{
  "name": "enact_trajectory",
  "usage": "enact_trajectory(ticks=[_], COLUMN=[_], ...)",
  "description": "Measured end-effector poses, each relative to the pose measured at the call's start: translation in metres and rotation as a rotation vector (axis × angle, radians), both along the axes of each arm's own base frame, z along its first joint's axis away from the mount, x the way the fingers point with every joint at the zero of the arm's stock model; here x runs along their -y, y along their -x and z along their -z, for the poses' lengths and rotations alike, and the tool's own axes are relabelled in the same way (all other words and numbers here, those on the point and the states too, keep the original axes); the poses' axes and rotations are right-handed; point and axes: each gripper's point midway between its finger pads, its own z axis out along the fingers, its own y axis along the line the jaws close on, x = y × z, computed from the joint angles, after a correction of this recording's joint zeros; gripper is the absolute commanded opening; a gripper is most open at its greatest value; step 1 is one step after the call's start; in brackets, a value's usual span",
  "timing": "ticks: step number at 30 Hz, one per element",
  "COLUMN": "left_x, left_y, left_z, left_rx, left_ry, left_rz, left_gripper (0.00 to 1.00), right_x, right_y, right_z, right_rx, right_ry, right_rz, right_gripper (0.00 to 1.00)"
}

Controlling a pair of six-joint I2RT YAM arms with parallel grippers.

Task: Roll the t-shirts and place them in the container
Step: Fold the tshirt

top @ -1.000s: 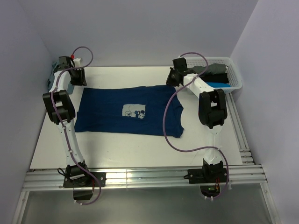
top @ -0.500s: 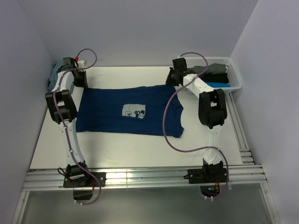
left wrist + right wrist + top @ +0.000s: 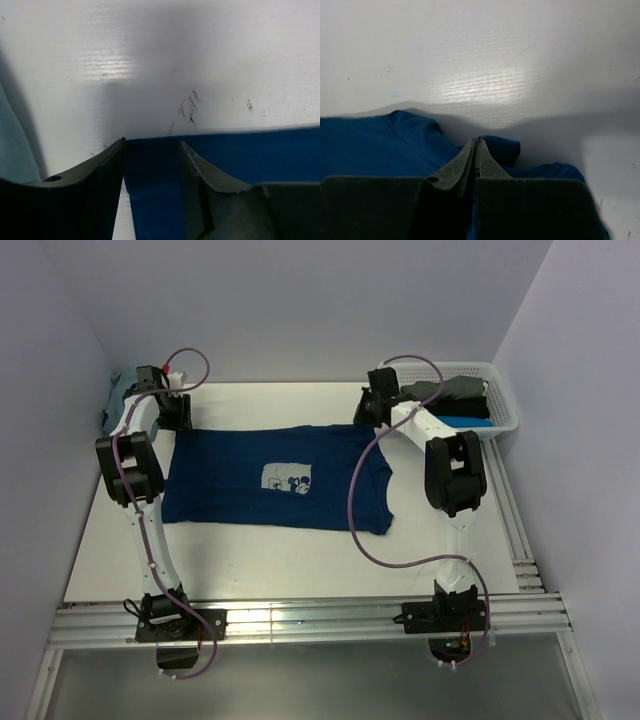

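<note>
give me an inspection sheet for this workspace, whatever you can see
surface: white table, a few dark scuffs
job's things: blue t-shirt spread flat, pale print facing up; more cloths, grey, black and bright blue, in the basket; pale teal cloth at the far left edge
clutter: white lattice basket in the far right corner
grippers: left gripper open, straddling a shirt corner; right gripper shut on a bunched fold of the shirt's far edge
cables: purple cable from the right arm crosses over the shirt
surroundings: pale walls on three sides, metal rails along the near edge
</note>
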Motion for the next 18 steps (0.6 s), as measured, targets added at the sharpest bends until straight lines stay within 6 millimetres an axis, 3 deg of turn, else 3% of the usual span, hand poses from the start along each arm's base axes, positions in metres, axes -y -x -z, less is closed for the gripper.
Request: enact_trajectory(ticks=[9, 18], left_x=[-0.0075, -0.0097], left_y=[0.0022, 0.0066], left_z=[-0.0011, -0.0018], left_rx=[0.005, -0.009], left_ry=[-0.026, -0.020], left_rz=[-0.021, -0.025], left_gripper=[0.57, 0.54], right_x=[-0.0014, -0.0016], right_y=[0.0003, 0.0004], right_z=[-0.0007, -0.0007], right_rx=[0.002, 0.002], right_ry=[0.000, 0.000], right_rz=[-0.002, -0.003], right_gripper=[0.00, 0.00])
